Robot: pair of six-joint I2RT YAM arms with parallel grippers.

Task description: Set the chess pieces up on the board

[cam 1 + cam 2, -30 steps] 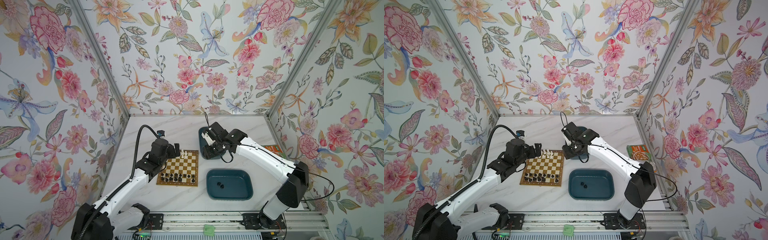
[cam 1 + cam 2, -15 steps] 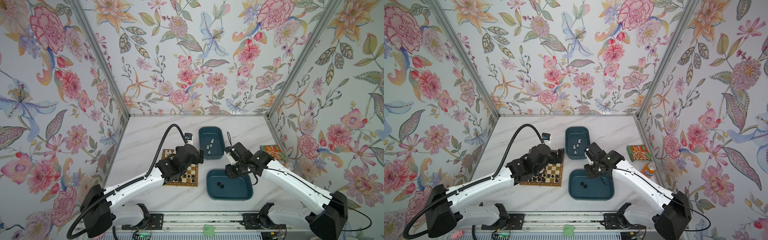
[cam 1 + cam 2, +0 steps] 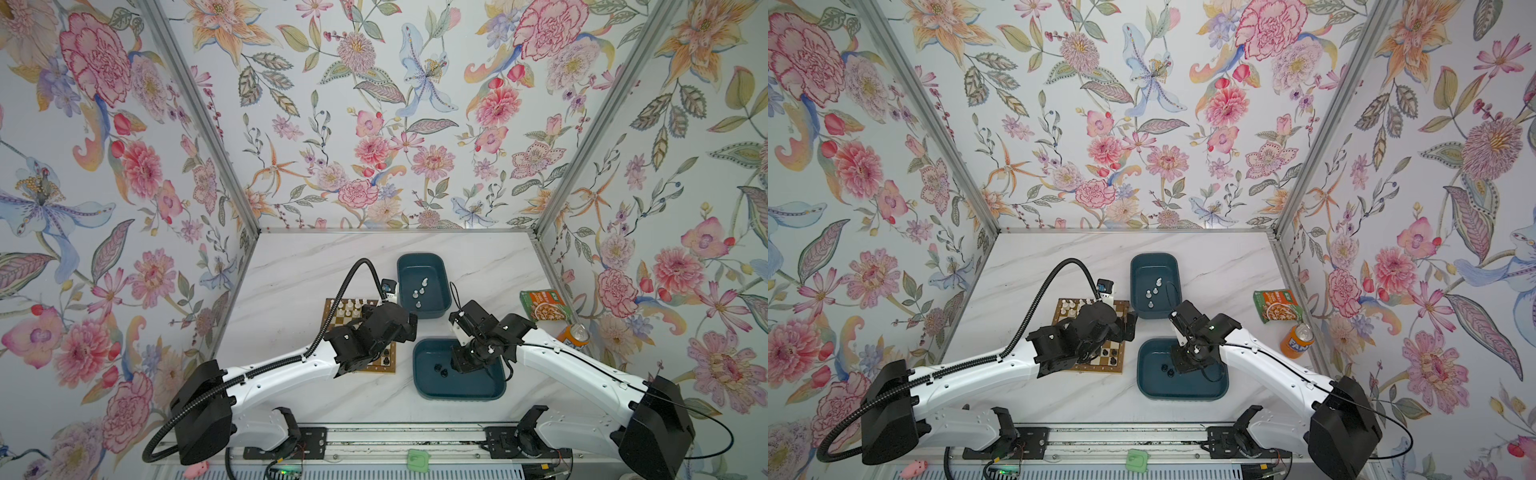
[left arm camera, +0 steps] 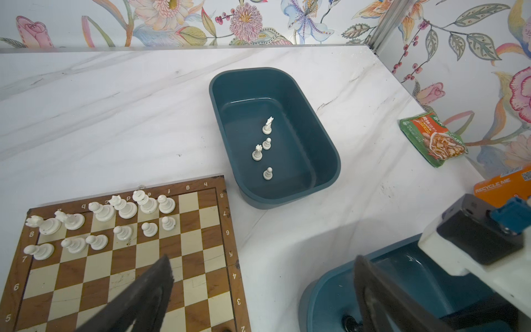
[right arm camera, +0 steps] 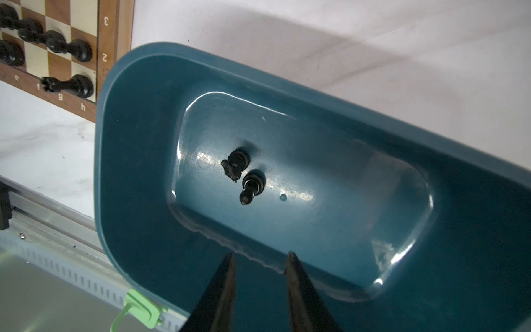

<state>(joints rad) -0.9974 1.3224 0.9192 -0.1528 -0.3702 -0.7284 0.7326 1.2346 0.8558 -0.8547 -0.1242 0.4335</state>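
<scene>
The board (image 3: 332, 307) lies left of centre, with white chess pieces (image 4: 126, 207) in its far rows and black ones (image 5: 66, 49) in its near rows. My left gripper (image 4: 263, 258) hovers wide open and empty over the board's right edge. Several white pieces (image 4: 265, 143) stand in the far teal tub (image 4: 330, 161). Two black pieces (image 5: 247, 175) stand close together in the near teal tub (image 3: 457, 390). My right gripper (image 5: 261, 254) points down over that tub's near side, to the right of the pieces. Its jaws are narrowly open with nothing between them.
A noodle packet (image 3: 542, 305) and an orange can (image 3: 575, 336) sit by the right wall. The metal rail (image 3: 395, 440) with a green clip (image 3: 417, 460) runs along the table's front edge. Flowered walls close in three sides.
My right arm has swung from the far tub to above the near tub, and its jaws have narrowed. My left arm has crossed from the board's far left to its right edge, still open.
</scene>
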